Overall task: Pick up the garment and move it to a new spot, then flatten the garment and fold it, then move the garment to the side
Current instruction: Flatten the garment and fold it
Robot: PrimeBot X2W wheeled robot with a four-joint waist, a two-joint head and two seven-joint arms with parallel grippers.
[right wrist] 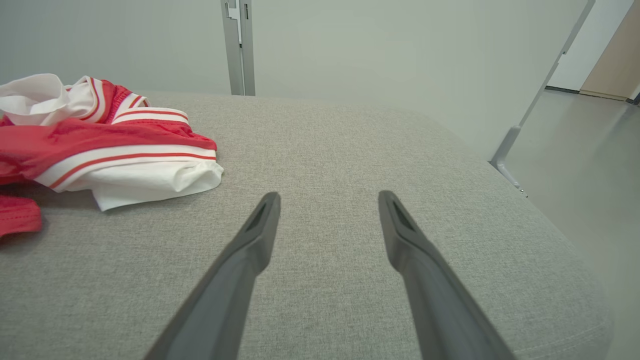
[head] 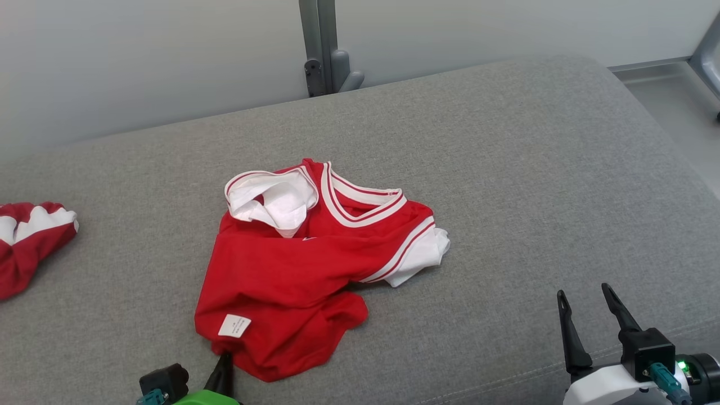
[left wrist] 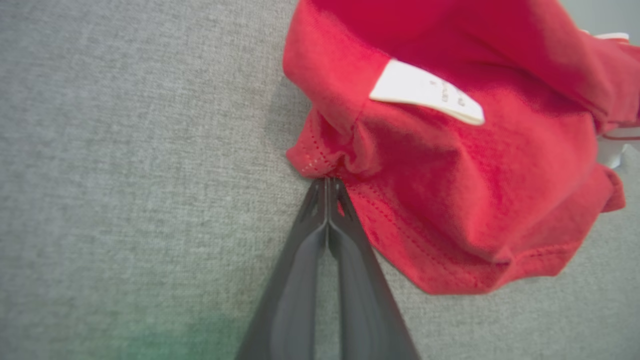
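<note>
The garment [head: 292, 264] is a red jersey with white trim and white sleeves, lying crumpled in the middle of the grey cushioned surface [head: 534, 169]. A white label [head: 234, 325] shows near its front hem. My left gripper [head: 225, 357] is at that front hem. In the left wrist view its fingers are pressed together at the left gripper tips [left wrist: 327, 181], where the red cloth of the garment [left wrist: 450, 190] bunches into them. My right gripper [head: 585, 295] stands open over bare surface to the right; the right wrist view shows that gripper [right wrist: 327, 200] holding nothing, with the garment [right wrist: 100, 145] off to its left.
Another red and white piece of cloth [head: 28, 242] lies at the surface's left edge. A grey metal post [head: 320, 45] rises behind the far edge. The surface drops off to the floor [head: 675, 101] on the right.
</note>
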